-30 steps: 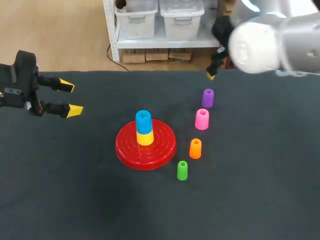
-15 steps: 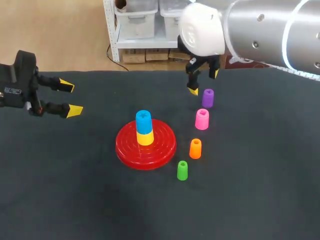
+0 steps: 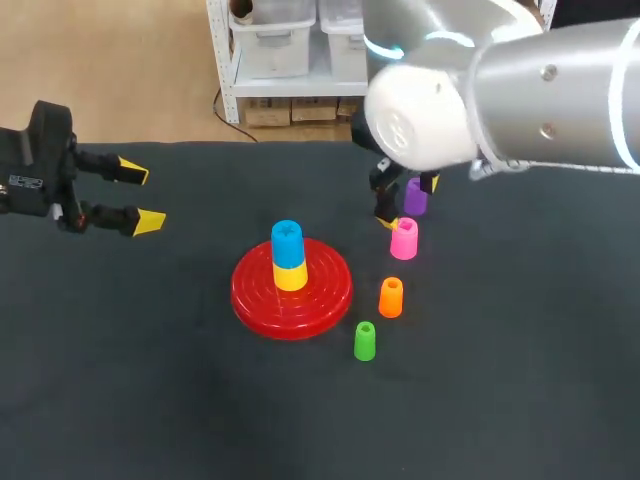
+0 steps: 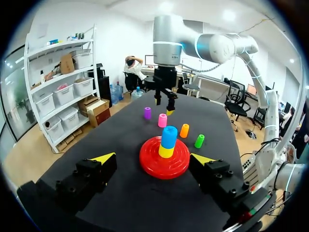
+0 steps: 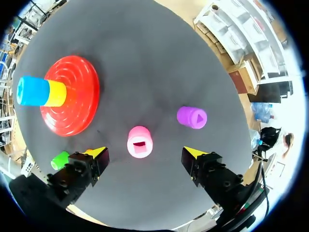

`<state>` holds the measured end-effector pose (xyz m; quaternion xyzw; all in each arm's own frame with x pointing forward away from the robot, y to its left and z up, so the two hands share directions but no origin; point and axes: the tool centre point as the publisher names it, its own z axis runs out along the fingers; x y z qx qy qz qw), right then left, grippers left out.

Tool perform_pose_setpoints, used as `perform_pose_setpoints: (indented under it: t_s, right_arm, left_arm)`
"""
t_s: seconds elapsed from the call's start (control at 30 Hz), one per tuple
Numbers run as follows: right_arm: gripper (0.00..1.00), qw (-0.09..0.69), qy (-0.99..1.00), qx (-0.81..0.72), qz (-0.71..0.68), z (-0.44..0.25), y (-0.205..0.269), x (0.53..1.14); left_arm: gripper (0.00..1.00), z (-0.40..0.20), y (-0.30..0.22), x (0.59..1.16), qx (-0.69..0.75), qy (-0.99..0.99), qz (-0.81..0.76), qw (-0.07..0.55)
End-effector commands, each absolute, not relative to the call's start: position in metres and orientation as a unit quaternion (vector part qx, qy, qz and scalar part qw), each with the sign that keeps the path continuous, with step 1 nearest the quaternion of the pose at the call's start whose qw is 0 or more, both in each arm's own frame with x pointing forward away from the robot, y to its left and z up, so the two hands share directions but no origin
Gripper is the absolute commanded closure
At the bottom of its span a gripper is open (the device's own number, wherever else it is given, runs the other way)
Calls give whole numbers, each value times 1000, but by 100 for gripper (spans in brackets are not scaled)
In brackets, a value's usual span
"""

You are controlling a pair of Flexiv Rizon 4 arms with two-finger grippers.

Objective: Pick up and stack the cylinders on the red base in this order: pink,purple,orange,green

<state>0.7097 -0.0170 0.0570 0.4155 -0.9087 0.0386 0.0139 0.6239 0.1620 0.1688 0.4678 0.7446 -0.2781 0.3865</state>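
The red base (image 3: 325, 290) sits mid-table with a yellow cylinder (image 3: 290, 277) and a blue cylinder (image 3: 287, 241) stacked on its peg. To its right stand four loose cylinders: purple (image 3: 415, 197), pink (image 3: 403, 240), orange (image 3: 390, 297) and green (image 3: 365, 341). My right gripper (image 3: 408, 203) hangs open over the pink cylinder (image 5: 140, 142), which lies between its fingers (image 5: 145, 152) without touching them. The purple cylinder (image 5: 191, 117) is just ahead of it. My left gripper (image 3: 135, 195) stands open and empty far to the left of the base (image 4: 149, 164).
The right arm's bulky wrist (image 3: 430, 110) hangs over the table's back right. The dark table (image 3: 150, 380) has bare cloth in front and to the left of the base.
My right arm has swung in from the back right, moving left and down until its gripper is over the pink cylinder. The left arm has stayed still.
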Motion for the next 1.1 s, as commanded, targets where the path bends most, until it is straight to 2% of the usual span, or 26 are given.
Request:
perform_pose_setpoints:
  t_s: [0.03,0.27,0.67,1.1]
  right_arm:
    - [0,-125,-901,414,-4,50,-25,700]
    - [0,-120,-900,419,-19,47,-18,713]
    - [0,-46,-889,456,-6,48,-13,711]
    - [0,-13,-888,459,-11,38,-9,708]
  left_arm:
    - [0,167,163,626,469,743,-279,387]
    - [0,167,163,626,469,743,-279,387]
    - [0,167,163,626,469,743,-279,387]
    - [0,167,163,626,469,743,-279,387]
